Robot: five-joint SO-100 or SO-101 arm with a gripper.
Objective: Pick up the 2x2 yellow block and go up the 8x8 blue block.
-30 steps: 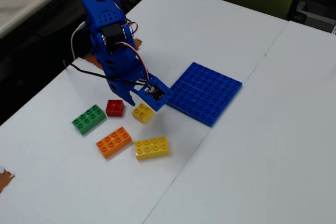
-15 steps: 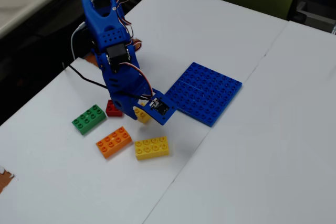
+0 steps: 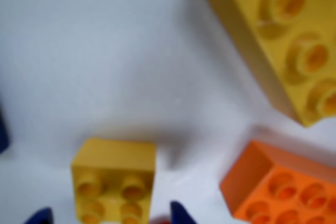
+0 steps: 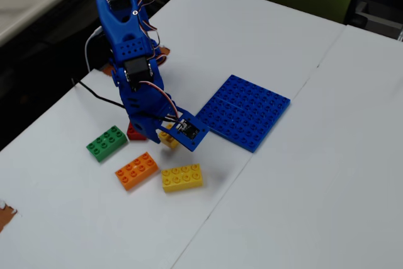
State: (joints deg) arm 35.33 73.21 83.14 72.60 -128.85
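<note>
The 2x2 yellow block [image 3: 113, 182] rests on the white table at the bottom of the wrist view. My gripper [image 3: 110, 216] is open, with one blue fingertip on each side of the block and a gap of table showing on both sides. In the fixed view the gripper [image 4: 165, 138] is low over the table, and the yellow block [image 4: 167, 137] peeks out between the fingers. The 8x8 blue block [image 4: 245, 111] lies flat to the right of the gripper, a short way off and bare. Only a corner of it is in the wrist view, at the left edge.
A longer yellow brick [image 4: 182, 177] [image 3: 283, 30] and an orange brick [image 4: 136, 170] [image 3: 283, 190] lie in front of the gripper. A green brick [image 4: 107, 143] lies to the left. A red brick [image 4: 134, 132] sits under the arm. The table edge runs along the left.
</note>
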